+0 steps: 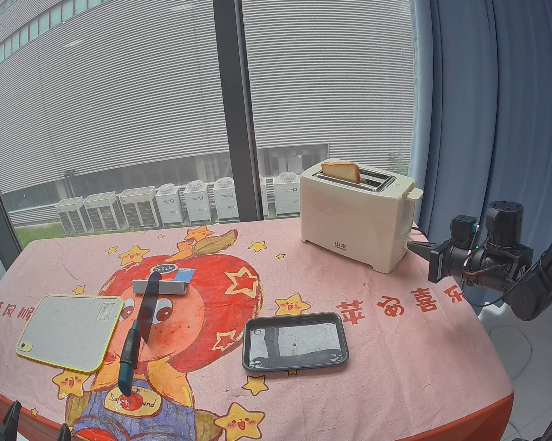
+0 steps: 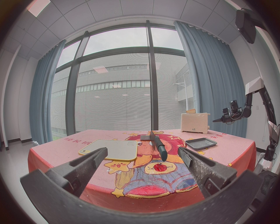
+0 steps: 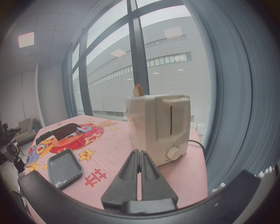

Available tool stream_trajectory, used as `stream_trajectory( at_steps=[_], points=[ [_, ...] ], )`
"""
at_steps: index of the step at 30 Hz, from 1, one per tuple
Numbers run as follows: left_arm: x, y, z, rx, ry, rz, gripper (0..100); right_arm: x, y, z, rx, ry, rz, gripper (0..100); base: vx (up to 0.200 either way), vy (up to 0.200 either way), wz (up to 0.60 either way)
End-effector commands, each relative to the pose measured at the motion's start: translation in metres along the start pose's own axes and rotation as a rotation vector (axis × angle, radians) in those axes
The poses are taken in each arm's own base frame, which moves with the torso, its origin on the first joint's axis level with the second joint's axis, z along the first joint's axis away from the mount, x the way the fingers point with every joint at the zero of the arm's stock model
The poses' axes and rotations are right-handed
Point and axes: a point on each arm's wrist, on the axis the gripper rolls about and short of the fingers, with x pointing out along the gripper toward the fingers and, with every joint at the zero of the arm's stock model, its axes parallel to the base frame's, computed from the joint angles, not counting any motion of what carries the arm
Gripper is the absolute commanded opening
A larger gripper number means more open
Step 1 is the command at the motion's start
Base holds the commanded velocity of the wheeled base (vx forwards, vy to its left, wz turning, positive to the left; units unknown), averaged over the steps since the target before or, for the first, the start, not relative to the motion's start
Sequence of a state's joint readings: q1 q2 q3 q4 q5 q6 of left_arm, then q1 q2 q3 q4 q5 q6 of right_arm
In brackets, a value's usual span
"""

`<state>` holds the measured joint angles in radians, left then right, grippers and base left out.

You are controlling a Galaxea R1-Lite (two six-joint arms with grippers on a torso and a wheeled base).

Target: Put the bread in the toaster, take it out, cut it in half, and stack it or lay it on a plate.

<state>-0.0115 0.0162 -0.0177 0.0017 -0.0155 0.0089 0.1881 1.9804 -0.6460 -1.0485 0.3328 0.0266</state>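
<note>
Closest to the lens is the left gripper, its dark ridged jaws spread wide and empty, low at the lower left corner of the head view. The right gripper sits at the right middle of that view, pressed fully together on nothing, its tip pointing at the lever end of the cream plastic two-slot toaster and near it.

The browned slice of bread stands upright in the toaster's front slot, above centre in the head view, with its top edge poking out.

Likely troubles from here:
- The right gripper would have to spread before it can take the slice; pushed in as it is, it would knock the bread down or shove the toaster.
- Little crust shows above the slot, so a shallow pinch may slip and a hard one may crush it.
- The toaster sits toward the right side of the pink cartoon-print tablecloth, its cable trailing behind, so a sideways bump could slide it.
- The dark-bladed knife with a teal handle, left of centre, leans with its blade propped on the small grey block rest, and a careless grab could tip it off.

By count: one slice, one toaster, one knife, one rest, one pale grey cutting board with a yellow rim at the left, one black rectangular tray at lower centre, and two grippers.
</note>
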Motion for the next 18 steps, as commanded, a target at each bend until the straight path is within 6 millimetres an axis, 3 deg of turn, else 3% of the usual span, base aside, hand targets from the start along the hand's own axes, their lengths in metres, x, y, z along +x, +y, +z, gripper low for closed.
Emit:
stream_trajectory(
  at_steps=[1, 18],
  points=[
    [0.000, 0.000, -0.005, 0.000, 0.000, -0.001, 100, -0.017, 0.007, 0.020, -0.023, -0.066, 0.002, 0, 0.000, 0.000, 0.00],
    [0.000, 0.000, -0.005, 0.000, 0.000, -0.001, 100, -0.027, -0.004, 0.058, -0.060, -0.210, -0.037, 0, 0.000, 0.000, 0.00]
  ],
)
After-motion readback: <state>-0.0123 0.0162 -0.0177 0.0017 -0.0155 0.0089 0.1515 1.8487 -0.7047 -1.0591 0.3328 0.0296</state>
